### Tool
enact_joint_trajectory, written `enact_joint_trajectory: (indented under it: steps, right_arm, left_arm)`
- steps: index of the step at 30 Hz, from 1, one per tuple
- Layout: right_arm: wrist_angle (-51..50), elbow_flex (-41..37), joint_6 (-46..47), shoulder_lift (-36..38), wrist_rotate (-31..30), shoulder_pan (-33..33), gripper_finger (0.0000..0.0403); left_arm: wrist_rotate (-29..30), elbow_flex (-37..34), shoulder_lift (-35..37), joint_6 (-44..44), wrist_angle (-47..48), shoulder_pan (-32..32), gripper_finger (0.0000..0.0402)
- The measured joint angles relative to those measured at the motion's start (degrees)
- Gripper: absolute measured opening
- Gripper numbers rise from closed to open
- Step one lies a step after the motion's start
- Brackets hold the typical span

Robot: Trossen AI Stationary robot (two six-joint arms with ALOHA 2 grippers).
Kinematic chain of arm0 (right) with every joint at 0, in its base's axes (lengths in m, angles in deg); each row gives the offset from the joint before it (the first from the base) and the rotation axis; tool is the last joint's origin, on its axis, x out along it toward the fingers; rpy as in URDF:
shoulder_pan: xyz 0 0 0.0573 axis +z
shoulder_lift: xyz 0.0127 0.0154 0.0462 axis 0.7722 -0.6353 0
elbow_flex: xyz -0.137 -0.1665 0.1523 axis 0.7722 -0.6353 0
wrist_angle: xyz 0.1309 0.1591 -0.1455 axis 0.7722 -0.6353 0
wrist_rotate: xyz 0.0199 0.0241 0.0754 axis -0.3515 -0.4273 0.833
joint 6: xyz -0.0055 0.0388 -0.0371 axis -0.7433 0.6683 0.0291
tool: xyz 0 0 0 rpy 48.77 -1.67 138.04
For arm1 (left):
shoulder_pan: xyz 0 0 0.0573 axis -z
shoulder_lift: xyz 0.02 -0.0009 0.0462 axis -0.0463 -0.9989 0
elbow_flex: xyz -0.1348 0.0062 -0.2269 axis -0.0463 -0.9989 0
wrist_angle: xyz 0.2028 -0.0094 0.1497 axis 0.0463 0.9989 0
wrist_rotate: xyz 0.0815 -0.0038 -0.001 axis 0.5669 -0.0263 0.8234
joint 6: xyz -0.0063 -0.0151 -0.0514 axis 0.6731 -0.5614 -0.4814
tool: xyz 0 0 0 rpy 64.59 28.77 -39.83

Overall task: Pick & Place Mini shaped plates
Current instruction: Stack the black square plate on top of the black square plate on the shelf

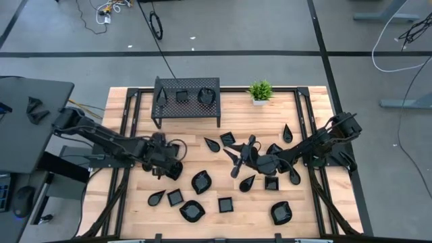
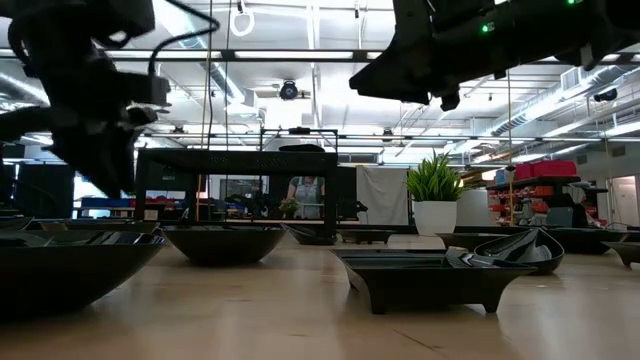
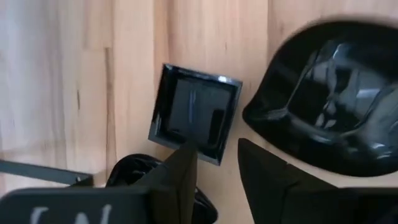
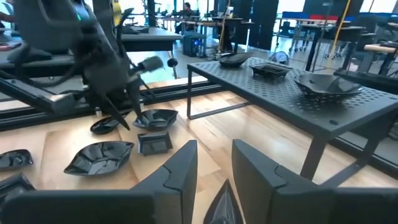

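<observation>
High view: my left claw (image 1: 164,167) sits left of centre over the table (image 1: 121,196); arm and wrist cover its fingers, so their spacing cannot be read here. My right claw (image 1: 237,162) is at centre, pointing toward the left of the frame, among the mini shaped plates (image 1: 200,181), which lie scattered over the middle and lower part of the table. Three more dishes rest on the black rack (image 1: 187,96) at upper centre, their shapes too small to tell. A potted plant (image 1: 260,90) stands just right of the rack.

Low view: plates fill the foreground, a square one (image 2: 425,278) at lower right and a large bowl-like one cut off at the lower left edge. Both arms enter from above as dark masses; neither claw's tips can be made out.

Left wrist view: my left claw (image 3: 214,165) shows its fingers parted with nothing between them. One fingertip (image 3: 183,163) overlaps the edge of a square plate (image 3: 196,113); whether it touches I cannot tell. A rounded plate (image 3: 329,106) is cut off at the right edge, and another is mostly hidden under the claw at lower left.

Right wrist view: my right claw (image 4: 214,165) shows its fingers apart. A dark pointed shape sits low between them, cut off by the bottom edge; I cannot tell whether it is gripped. The rack stands at right.
</observation>
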Motion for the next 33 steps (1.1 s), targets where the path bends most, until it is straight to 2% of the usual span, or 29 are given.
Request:
enact_joint_trajectory:
  steps: [7, 13, 25, 33]
  right_arm:
    - [-0.09, 0.0, -0.02, 0.0, 1.04, 0.0, 0.0103]
    - [-0.14, 0.0, -0.02, 0.0, 1.03, 0.0, 0.0103]
    - [-0.44, 0.0, -0.04, 0.0, 1.01, 0.0, 0.0103]
    - [-0.46, 0.0, -0.04, 0.0, 1.0, 0.0, 0.0103]
  left_arm:
    - [-0.88, 0.0, -6.71, 4.2, -2.92, -0.64, 0.0098]
    - [-1.11, 0.0, -10.19, 4.4, -4.42, -0.64, 0.0075]
    - [-0.18, 0.0, -10.76, 4.53, -5.37, -0.64, 0.0023]
    - [0.38, 0.0, -10.69, 4.51, -5.38, -0.64, 0.0004]
